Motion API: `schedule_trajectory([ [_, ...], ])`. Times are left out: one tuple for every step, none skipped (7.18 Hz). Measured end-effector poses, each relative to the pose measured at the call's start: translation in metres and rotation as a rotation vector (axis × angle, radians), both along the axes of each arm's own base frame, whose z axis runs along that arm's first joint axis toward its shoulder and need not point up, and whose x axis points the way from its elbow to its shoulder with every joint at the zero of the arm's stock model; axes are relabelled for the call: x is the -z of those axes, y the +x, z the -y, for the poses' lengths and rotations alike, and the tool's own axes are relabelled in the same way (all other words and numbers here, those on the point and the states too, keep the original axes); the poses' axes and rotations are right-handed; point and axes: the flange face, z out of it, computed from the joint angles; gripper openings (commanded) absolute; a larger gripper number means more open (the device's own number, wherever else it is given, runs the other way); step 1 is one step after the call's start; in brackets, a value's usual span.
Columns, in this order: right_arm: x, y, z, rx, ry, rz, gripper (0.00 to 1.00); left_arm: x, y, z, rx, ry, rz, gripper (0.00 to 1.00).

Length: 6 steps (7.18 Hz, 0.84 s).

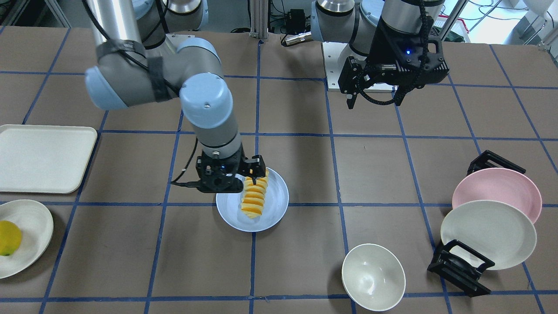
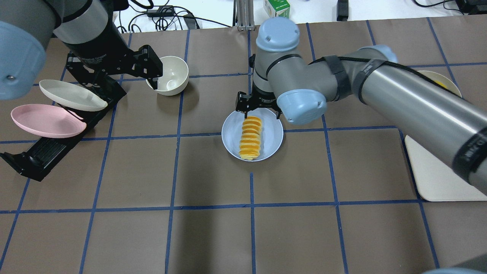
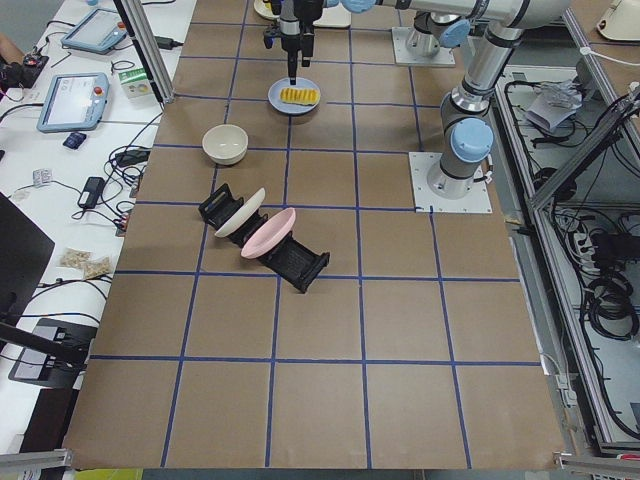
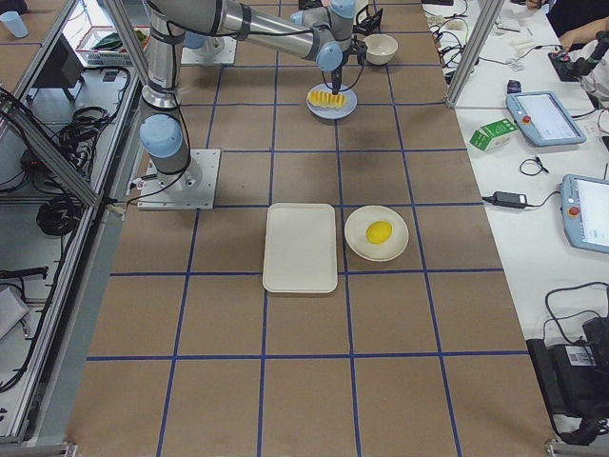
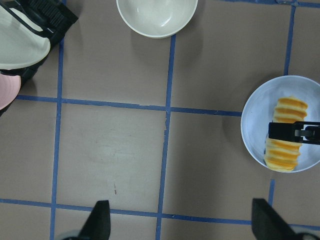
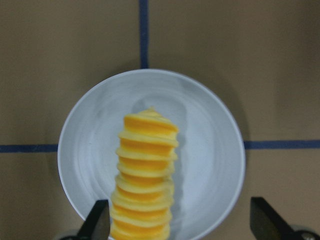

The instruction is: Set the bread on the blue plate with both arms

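The bread (image 1: 254, 198) lies on the blue plate (image 1: 274, 196) at the table's middle, also in the overhead view (image 2: 250, 142) on the plate (image 2: 272, 140). My right gripper (image 1: 255, 176) hangs just over the bread's end nearest the robot. It is open: in the right wrist view (image 6: 180, 225) its fingertips stand wide apart on either side of the bread (image 6: 145, 170). My left gripper (image 1: 390, 93) is open and empty, held high over bare table. In the left wrist view its fingers (image 5: 100, 220) are spread, and the plate (image 5: 252, 125) sits far right.
A black rack holds a pink plate (image 1: 497, 187) and a cream plate (image 1: 488, 233) on my left side. The white bowl (image 1: 372, 277) stands near it. A cream tray (image 1: 43, 157) and a cream plate with a yellow fruit (image 1: 8, 237) are on my right side.
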Motion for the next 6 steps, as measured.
schedule_trajectory([
  [-0.032, -0.043, 0.004, 0.046, -0.001, 0.001, 1.0, 0.001, 0.0, 0.0, 0.001, 0.002, 0.0, 1.0],
  [-0.059, -0.08, -0.001, 0.084, 0.005, -0.005, 1.0, 0.001, -0.001, 0.0, 0.002, 0.003, 0.0, 1.0],
  [-0.08, -0.105, -0.011, 0.112, 0.019, -0.012, 1.0, 0.002, -0.001, 0.0, 0.003, 0.003, 0.001, 1.0],
  [-0.1, -0.12, -0.022, 0.13, 0.023, -0.019, 1.0, 0.001, -0.001, 0.0, 0.003, 0.003, 0.001, 1.0],
  [-0.122, -0.129, -0.035, 0.139, 0.015, -0.031, 1.0, 0.001, -0.001, 0.0, 0.004, 0.003, 0.002, 1.0],
  [-0.141, -0.133, -0.047, 0.144, 0.014, -0.049, 1.0, 0.001, -0.001, 0.0, 0.005, 0.003, 0.002, 1.0],
])
